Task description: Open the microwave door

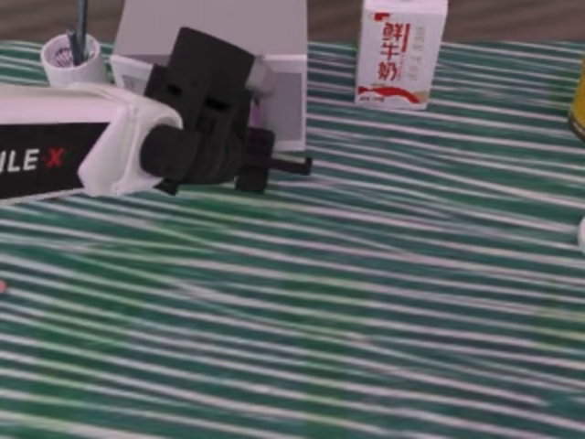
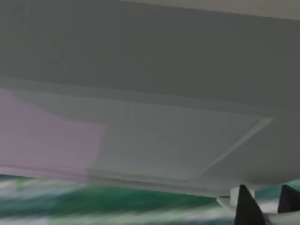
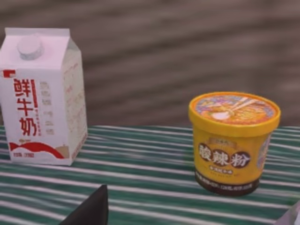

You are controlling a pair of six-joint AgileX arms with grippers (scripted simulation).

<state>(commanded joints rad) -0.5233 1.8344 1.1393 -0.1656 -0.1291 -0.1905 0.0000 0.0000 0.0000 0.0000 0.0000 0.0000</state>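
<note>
Upper left of the top view: white cup (image 1: pixel 66 57) with a dark rod standing in it, at the far edge of the green striped table (image 1: pixel 366 302). Just right of it, left arm (image 1: pixel 64 146) reaching in from the left edge, its black left gripper (image 1: pixel 279 166) pressed against the front of the microwave (image 1: pixel 215 27); finger state cannot be told. Microwave at upper centre-left, largely hidden by the gripper body; microwave door (image 1: pixel 291 101) seen only partly, its position cannot be judged. Left wrist view filled by a pale grey panel (image 2: pixel 154 136) with a purple patch, two dark fingertips (image 2: pixel 246 206) at the lower right. Upper centre-right: milk carton (image 1: pixel 400 50), upright, well apart from the microwave. Far right edge: yellow noodle cup (image 3: pixel 233 140), upright. Right gripper not seen in the top view; only dark edges low in the right wrist view.
</note>
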